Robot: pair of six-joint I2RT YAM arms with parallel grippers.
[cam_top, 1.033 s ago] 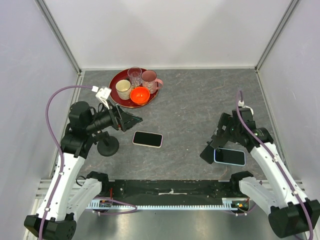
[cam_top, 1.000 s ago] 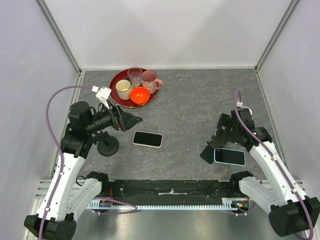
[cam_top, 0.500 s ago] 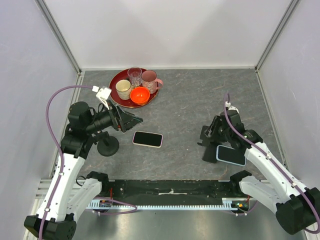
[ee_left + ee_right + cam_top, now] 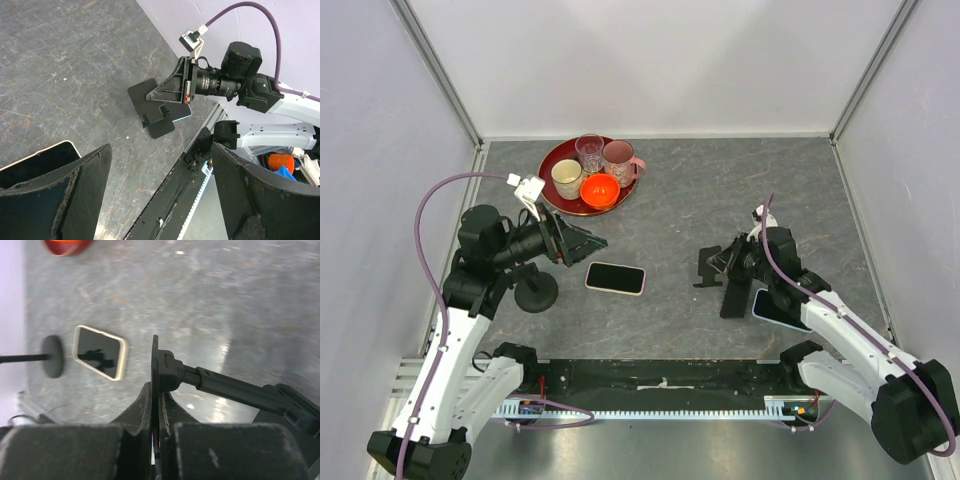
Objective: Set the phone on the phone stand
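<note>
Cream-cased phone point(image 4: 615, 278) lies flat toward the table's point(image 4: 700, 200) near edge, long axis left to right, just beside the left gripper point(image 4: 590, 243), whose jaws stand apart, while the right gripper point(image 4: 156, 390), clamped on the phone stand point(image 4: 150, 93), sits farther off to its right.

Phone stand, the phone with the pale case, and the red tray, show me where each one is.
phone stand point(image 4: 160, 127): left wrist view, on its lower foot.
phone point(image 4: 615, 277): top view, middle of its dark screen.
red tray point(image 4: 548, 163): top view, on its left rim.
</note>
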